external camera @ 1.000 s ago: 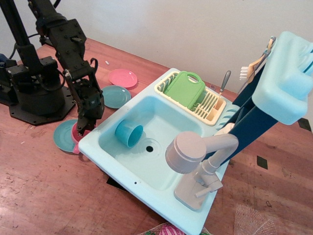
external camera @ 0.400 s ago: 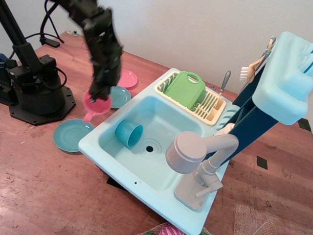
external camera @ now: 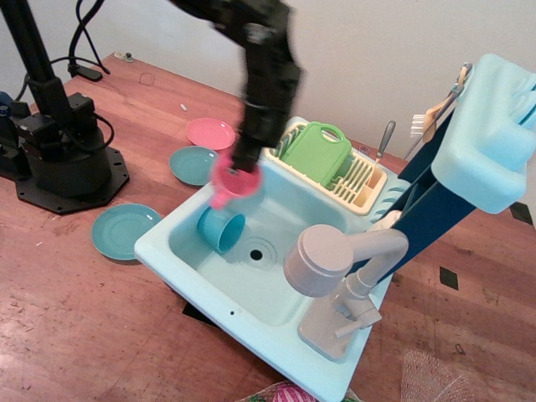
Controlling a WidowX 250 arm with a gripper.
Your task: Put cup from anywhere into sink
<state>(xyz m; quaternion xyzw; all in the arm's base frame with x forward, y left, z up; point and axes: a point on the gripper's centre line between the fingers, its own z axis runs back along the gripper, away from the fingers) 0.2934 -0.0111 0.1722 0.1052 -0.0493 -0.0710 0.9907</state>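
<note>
Observation.image, arm stretched over sink, fingers gripping cup

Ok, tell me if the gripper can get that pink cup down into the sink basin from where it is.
Probably yes. The gripper holds the pink cup above the sink basin's left side. The teal cup lies just below, so it may land on that; the basin floor beside it is free.
</note>
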